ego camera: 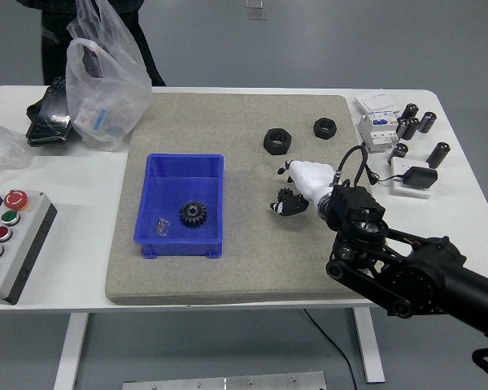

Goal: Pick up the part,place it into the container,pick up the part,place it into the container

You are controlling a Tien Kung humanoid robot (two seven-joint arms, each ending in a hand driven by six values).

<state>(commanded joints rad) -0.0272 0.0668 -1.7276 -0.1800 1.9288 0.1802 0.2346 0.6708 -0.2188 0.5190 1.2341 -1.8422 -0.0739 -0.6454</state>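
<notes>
The small black gear (285, 197) sat on the grey felt mat (252, 244), right of the blue bin (213, 175), with the right hand (291, 193) down over it. The dark fingers (286, 207) were still open around the gear, not yet closed on it; it was not lifted clear of the mat.

One larger black gear (193, 214) already lay inside the bin, beside a small clear piece (161, 227), so the first pick and place looked done. The second looked to be at the grasping stage, with lifting, carrying and release into the bin left.

Two black hex nuts (277, 140) (325, 127) rested further back on the mat, well apart from the hand. A plastic bag (102, 81) stood at the mat's far left corner, a button box (8, 240) at the table's left edge, and dark cylinders (427, 122) on the right. The left arm was out of view.
</notes>
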